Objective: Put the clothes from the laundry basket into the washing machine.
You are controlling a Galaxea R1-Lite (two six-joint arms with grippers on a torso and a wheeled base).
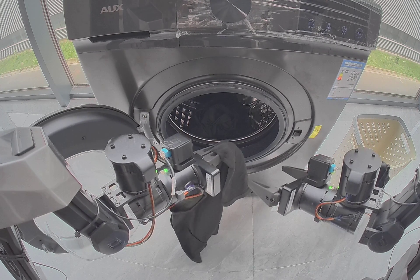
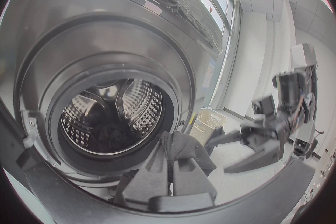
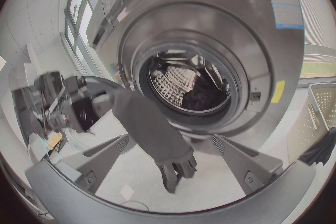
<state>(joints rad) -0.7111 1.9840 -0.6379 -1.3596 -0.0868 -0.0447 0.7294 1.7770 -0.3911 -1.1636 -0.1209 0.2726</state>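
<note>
A dark garment [image 1: 205,211] hangs from my left gripper [image 1: 222,171], which is shut on it just below and in front of the washing machine's open drum mouth [image 1: 223,119]. In the left wrist view the fingers [image 2: 154,179] pinch the cloth [image 2: 185,147] close to the door rim. More dark clothes [image 2: 110,137] lie inside the drum [image 3: 175,81]. My right gripper [image 1: 267,178] stands open and holds nothing, to the right of the garment and low before the machine. The beige laundry basket [image 1: 385,141] stands on the floor at the right, with a dark cloth [image 3: 320,151] over its rim.
The round machine door [image 1: 83,127] is swung open to the left, behind my left arm. Grey tiled floor [image 1: 262,246] lies in front of the machine. Windows run behind it.
</note>
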